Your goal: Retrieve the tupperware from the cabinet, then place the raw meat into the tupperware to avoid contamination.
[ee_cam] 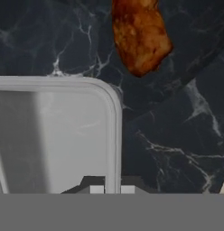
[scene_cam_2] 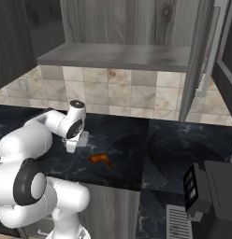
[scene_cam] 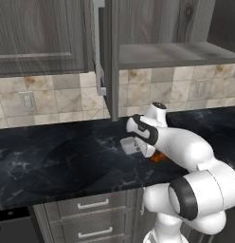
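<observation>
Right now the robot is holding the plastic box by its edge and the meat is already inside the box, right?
Not quite. The gripper is pinching the plastic box by its edge, but the meat is not inside. In the hand view it lies on the dark counter beside the box, with bare counter between them. The right base view shows the same.

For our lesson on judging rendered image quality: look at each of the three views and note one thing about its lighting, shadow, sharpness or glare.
Left base view: soft, slightly blurred; the black marble counter shows faint pale veining, no hard glare. Right base view: dim under the open cabinet, raw meat casts barely any shadow. Hand view: tupperware shows a pale vertical sheen; meat close and soft-edged.
</observation>
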